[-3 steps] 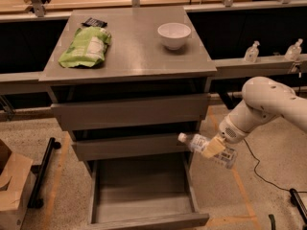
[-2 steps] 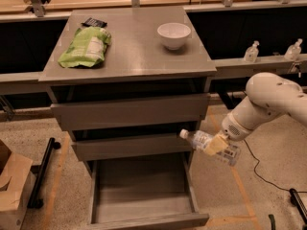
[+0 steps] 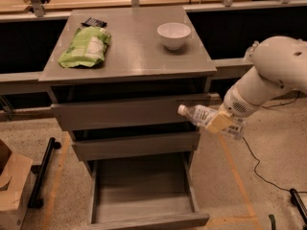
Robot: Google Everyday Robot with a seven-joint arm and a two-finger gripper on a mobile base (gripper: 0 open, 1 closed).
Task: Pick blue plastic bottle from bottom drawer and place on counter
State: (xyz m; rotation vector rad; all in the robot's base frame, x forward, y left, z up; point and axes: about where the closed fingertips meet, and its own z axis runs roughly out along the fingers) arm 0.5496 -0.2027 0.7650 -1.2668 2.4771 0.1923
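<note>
My gripper point(image 3: 218, 122) is shut on the blue plastic bottle point(image 3: 204, 115), a clear bluish bottle with a white cap point(image 3: 182, 110) pointing left. It holds the bottle lying sideways in the air, just right of the cabinet's upper drawers and below the counter's point(image 3: 134, 51) right front edge. The bottom drawer point(image 3: 144, 195) stands pulled out, and no object shows inside it. The white arm point(image 3: 273, 75) reaches in from the right.
On the counter lie a green snack bag point(image 3: 86, 46), a small dark packet point(image 3: 93, 22) and a white bowl point(image 3: 173, 34). A cardboard box point(image 3: 12, 186) and a black stand point(image 3: 43, 171) are on the floor at left. A cable point(image 3: 254, 162) runs on the floor at right.
The gripper has lifted the bottle upward and slightly right, from beside the middle drawer to the level of the top drawer. The arm has risen with it.
</note>
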